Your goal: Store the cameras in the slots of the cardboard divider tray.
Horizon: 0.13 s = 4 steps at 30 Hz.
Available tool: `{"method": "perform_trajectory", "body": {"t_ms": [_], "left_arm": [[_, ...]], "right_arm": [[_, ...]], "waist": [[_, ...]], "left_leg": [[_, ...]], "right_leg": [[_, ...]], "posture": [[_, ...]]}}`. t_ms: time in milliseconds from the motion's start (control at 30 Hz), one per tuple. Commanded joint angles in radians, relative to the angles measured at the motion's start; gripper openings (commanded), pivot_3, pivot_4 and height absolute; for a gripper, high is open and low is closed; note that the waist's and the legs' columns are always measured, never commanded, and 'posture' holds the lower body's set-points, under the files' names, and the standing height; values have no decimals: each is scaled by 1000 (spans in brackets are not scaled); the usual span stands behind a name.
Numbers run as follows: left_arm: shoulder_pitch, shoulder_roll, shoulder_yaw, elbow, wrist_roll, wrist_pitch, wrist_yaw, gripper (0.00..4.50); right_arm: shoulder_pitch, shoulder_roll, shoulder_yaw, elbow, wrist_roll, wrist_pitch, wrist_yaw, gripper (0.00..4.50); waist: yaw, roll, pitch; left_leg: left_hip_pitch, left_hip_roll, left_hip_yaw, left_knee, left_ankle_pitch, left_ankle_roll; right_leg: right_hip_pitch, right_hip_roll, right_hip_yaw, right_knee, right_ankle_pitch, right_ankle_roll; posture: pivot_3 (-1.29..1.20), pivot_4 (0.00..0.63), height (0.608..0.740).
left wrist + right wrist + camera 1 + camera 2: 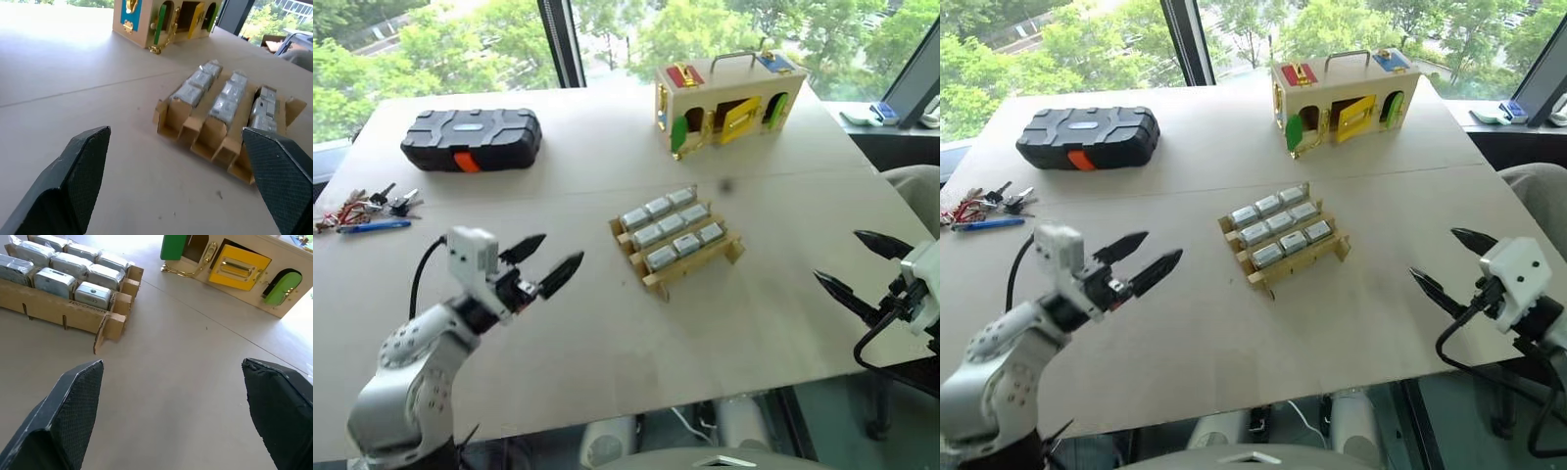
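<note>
The cardboard divider tray (677, 242) is seen mid-table, its slots filled with the cameras (672, 224). The left gripper (546, 262) is held to the tray's left and the right gripper (862, 264) to its right. Both are well apart from it, fingers spread wide and empty.

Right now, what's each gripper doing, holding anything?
Left gripper: open, holding nothing.
Right gripper: open, holding nothing.

cameras (1276, 228) filling tray (1337, 252), both claws empty
</note>
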Motion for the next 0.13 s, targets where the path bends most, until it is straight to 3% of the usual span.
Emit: {"method": "perform_trajectory", "body": {"t_ms": [33, 133], "left_arm": [[44, 4, 13, -46, -36, -52, 23, 4449], [86, 10, 3, -51, -59, -68, 36, 4449]], "right_arm": [[7, 1, -40, -7, 5, -28, 0, 4500], [14, -1, -42, -23, 12, -18, -3, 4500]], "waist": [[0, 0, 0], [-3, 1, 0]], "left_leg": [[0, 0, 0, 0, 0, 0], [0, 0, -1, 0, 0, 0]], "right_leg": [[0, 0, -1, 0, 0, 0], [-1, 1, -1, 0, 0, 0]], "posture": [[0, 150, 740], [0, 150, 740]]}}
